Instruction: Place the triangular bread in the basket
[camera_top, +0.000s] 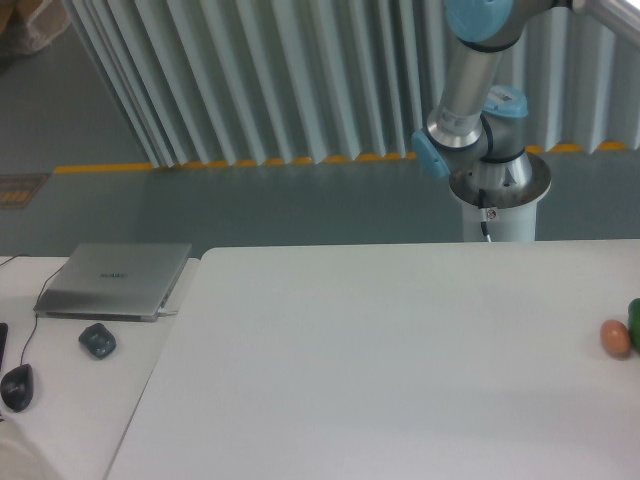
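The task looks barely begun, by my reading; only the arm's base and lower joints (478, 140) show behind the white bench (380, 360), and the claw is out of frame, so whether it is spread or pressed together cannot be told; neither the triangular bread nor the basket is visible, so their position relative to the claw is unknown; a small reddish-brown ball (616, 338) sits at the bench's right edge beside something green (635, 322); the next move calls for locating the bread and bringing the claw over it.

On my surface (400, 380), a small ball (616, 338) sits at the right edge beside another item (635, 325). Off its left edge lie a laptop (115, 280) and two mice (97, 341) (17, 386).
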